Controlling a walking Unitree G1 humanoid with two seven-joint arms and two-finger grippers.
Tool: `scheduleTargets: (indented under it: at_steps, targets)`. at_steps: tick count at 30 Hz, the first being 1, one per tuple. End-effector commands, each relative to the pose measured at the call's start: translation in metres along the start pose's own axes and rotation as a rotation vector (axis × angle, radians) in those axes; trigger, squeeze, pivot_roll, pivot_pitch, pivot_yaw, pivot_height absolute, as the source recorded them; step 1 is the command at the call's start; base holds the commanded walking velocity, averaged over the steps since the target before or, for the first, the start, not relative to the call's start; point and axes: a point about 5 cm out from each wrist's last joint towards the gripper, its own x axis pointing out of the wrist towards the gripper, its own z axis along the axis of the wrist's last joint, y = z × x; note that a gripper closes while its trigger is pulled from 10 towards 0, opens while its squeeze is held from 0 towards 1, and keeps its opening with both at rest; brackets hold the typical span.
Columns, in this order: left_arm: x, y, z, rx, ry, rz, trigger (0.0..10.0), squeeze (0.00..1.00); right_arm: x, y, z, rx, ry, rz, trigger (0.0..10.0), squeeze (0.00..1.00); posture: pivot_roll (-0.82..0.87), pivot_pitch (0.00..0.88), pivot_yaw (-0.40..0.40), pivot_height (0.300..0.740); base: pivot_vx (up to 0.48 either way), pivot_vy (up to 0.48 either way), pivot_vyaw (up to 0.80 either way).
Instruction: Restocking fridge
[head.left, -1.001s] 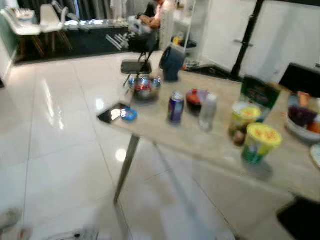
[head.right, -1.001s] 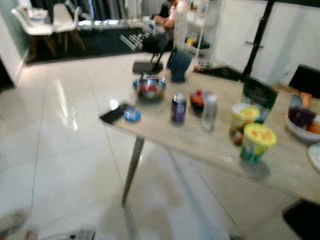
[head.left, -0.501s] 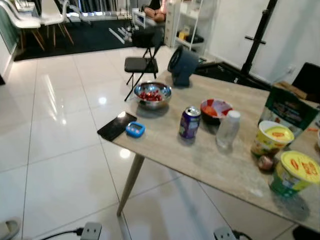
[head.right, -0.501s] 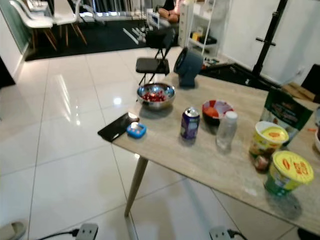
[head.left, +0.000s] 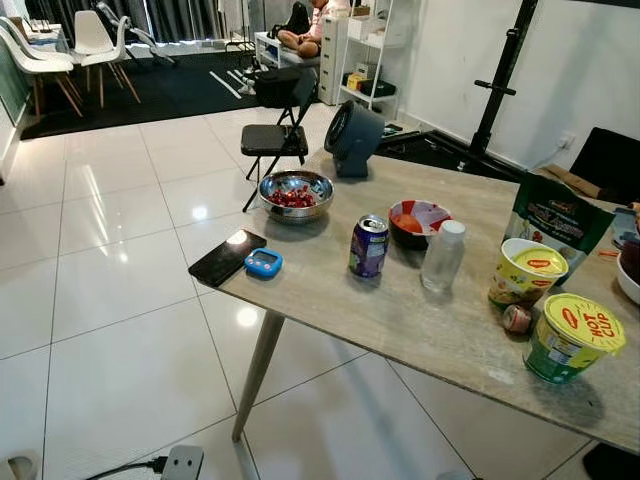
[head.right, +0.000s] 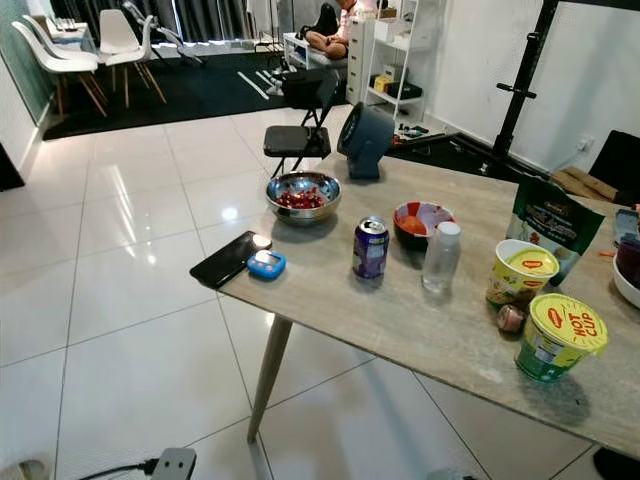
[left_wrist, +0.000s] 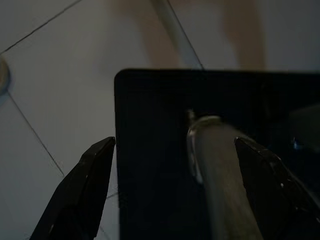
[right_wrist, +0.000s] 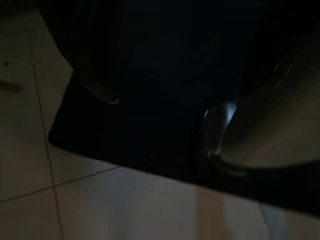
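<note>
A white tiled floor spreads out ahead, with a long pale counter standing on it on a slanted leg. Beyond it are a black folding chair, white chairs at the far left and a white shelf unit with a person seated beside it.

On the counter, from the far end: a dark round fan, then a steel bowl holding red pieces. To the right stands a green bag, and a white bowl sits at the right edge. Near the middle are a red-and-white bowl, a clear plastic bottle just in front of it, and a purple can to its left. Toward the right end, a yellow-lidded cup stands behind a green tub marked HOT CUP, with a small round thing between them. At the left corner, a black phone overhangs the edge, touching a small blue gadget.

The left tool hangs low with its fingers spread apart, released, over a black base and a metal post. The right tool hangs in deep shade over a dark mat; its two fingers stand apart, gripping nothing.
</note>
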Motion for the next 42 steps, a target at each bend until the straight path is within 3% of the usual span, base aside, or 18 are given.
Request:
scheduleTargets:
  at_steps: [1, 12, 20, 21, 25, 26, 31, 32, 34, 38, 40, 42]
  targets:
    - [0.001, -0.004, 0.005, 0.003, -0.013, -0.012, 10.0, 0.00, -0.002, -0.005, -0.010, 0.022, 0.036, -0.024, 10.0, 0.00, -0.03, 0.000, -0.006, 0.740, 0.000, 0.000, -0.80]
    - [0.001, -0.003, 0.004, 0.002, -0.011, -0.011, 10.0, 0.00, -0.006, -0.028, -0.006, 0.129, 0.005, -0.116, 10.0, 0.00, -0.04, 0.000, -0.003, 0.740, 0.000, 0.000, -0.14]
    - [0.001, -0.004, 0.004, 0.000, -0.008, -0.012, 10.0, 0.00, -0.021, -0.082, -0.002, 0.379, -0.047, -0.416, 10.0, 0.00, -0.04, 0.000, -0.002, 0.740, 0.000, 0.000, 0.00]
    - [0.001, -0.004, 0.004, 0.000, -0.008, -0.012, 10.0, 0.00, -0.021, -0.082, -0.002, 0.379, -0.047, -0.416, 10.0, 0.00, -0.04, 0.000, -0.002, 0.740, 0.000, 0.000, 0.00]
    - [0.001, -0.004, 0.004, 0.001, -0.008, -0.013, 10.0, 0.00, -0.042, -0.127, -0.005, 0.509, -0.059, -0.645, 10.0, 0.00, -0.04, 0.000, -0.004, 0.740, 0.000, 0.000, 0.00]
    - [0.001, -0.004, 0.004, 0.001, -0.008, -0.013, 10.0, 0.00, -0.042, -0.127, -0.005, 0.509, -0.059, -0.645, 10.0, 0.00, -0.04, 0.000, -0.004, 0.740, 0.000, 0.000, 0.00]
    - [0.001, -0.003, 0.004, 0.001, -0.009, -0.012, 10.0, 0.00, -0.068, -0.167, -0.005, 0.649, -0.124, -0.871, 10.0, 0.00, -0.04, 0.000, 0.001, 0.740, 0.000, 0.000, 0.00]
    - [0.001, -0.003, 0.004, 0.001, -0.009, -0.012, 10.0, 0.00, -0.068, -0.167, -0.005, 0.649, -0.124, -0.871, 10.0, 0.00, -0.04, 0.000, 0.001, 0.740, 0.000, 0.000, 0.00]
    - [0.001, -0.002, 0.004, 0.002, -0.008, -0.012, 10.0, 0.00, -0.088, -0.193, -0.002, 0.712, -0.170, -1.010, 10.0, 0.00, -0.04, 0.000, 0.002, 0.740, 0.000, 0.000, 0.00]
    - [0.001, -0.002, 0.003, 0.002, -0.007, -0.013, 10.0, 0.00, -0.104, -0.211, 0.004, 0.724, -0.214, -1.104, 10.0, 0.00, -0.04, 0.000, 0.003, 0.740, 0.000, 0.000, 0.00]
    - [0.001, -0.001, 0.004, 0.002, -0.008, -0.012, 10.0, 0.00, -0.131, -0.239, 0.024, 0.786, -0.351, -1.211, 10.0, 0.00, -0.04, 0.000, 0.004, 0.740, 0.000, 0.000, 0.00]
    - [0.001, -0.001, 0.004, 0.003, -0.008, -0.012, 10.0, 0.00, -0.138, -0.245, 0.032, 0.799, -0.404, -1.224, 10.0, 0.00, -0.04, 0.000, 0.004, 0.740, 0.000, 0.000, 0.00]
